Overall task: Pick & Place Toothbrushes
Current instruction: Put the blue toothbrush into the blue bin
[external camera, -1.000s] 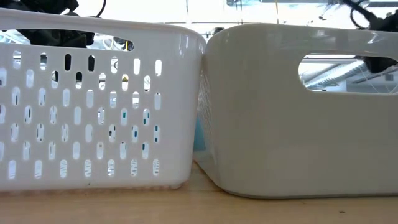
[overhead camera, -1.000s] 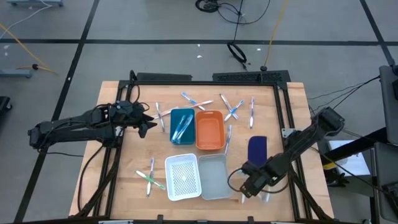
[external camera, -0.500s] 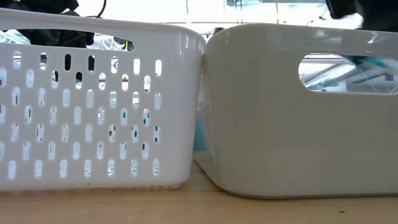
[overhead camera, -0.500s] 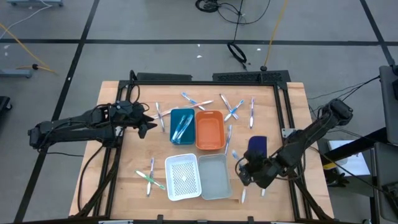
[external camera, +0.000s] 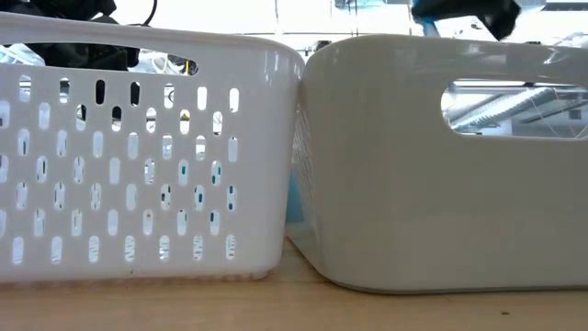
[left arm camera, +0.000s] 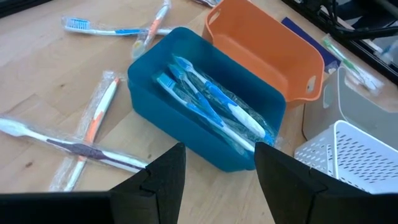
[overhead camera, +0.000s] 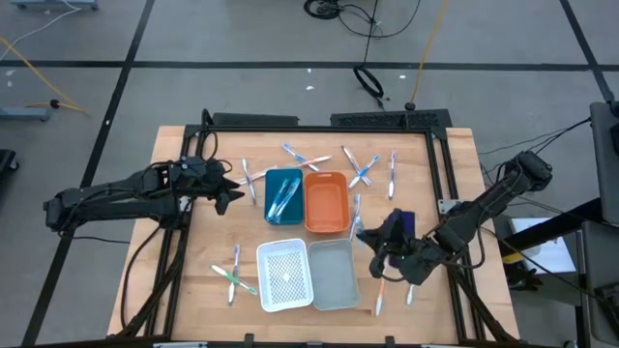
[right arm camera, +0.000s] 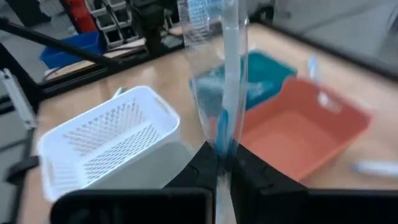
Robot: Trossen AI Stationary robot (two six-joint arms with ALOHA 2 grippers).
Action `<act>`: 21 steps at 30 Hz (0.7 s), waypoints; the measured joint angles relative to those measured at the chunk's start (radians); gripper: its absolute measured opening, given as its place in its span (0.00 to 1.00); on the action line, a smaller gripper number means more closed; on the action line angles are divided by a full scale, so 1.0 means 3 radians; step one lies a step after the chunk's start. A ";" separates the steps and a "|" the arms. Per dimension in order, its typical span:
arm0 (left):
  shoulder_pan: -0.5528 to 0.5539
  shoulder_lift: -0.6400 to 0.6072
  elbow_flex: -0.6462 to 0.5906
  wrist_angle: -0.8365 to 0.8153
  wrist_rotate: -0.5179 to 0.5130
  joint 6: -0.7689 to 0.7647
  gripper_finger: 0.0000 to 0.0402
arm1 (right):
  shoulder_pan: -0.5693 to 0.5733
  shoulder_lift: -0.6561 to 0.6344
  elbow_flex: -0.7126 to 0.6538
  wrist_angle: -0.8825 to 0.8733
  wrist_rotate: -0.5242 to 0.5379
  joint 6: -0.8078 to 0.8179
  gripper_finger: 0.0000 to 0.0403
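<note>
The right gripper (overhead camera: 375, 253) has moved beside the smooth grey bin (overhead camera: 335, 275), clenching a plastic-wrapped toothbrush (right arm camera: 227, 81); the left gripper (overhead camera: 232, 190) stays released.

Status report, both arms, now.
Right pincer shut on a wrapped toothbrush, lifted beside the grey bin. Left pincer open, waiting by the blue bin. Nothing in the way.

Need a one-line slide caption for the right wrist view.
Right gripper shut on a wrapped blue toothbrush, held upright in front of the white basket, grey bin, orange bin and blue bin.
</note>
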 joint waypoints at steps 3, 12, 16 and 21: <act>0.0001 0.0000 0.0000 0.0000 -0.0001 0.0000 0.48 | -0.0070 -0.0003 0.0000 0.0195 0.0066 -0.0485 0.02; 0.0001 0.0000 0.0000 0.0003 -0.0094 -0.0001 0.48 | -0.0307 -0.0001 0.0000 0.0666 -0.0080 -0.1401 0.02; 0.0001 0.0000 0.0000 0.0034 -0.0130 -0.0001 0.48 | -0.0501 -0.0001 0.0000 0.0791 -0.0492 -0.1416 0.02; 0.0001 0.0003 0.0000 0.0204 -0.0212 -0.0032 0.48 | -0.0931 -0.0001 0.0000 0.1189 -0.1304 -0.1083 0.02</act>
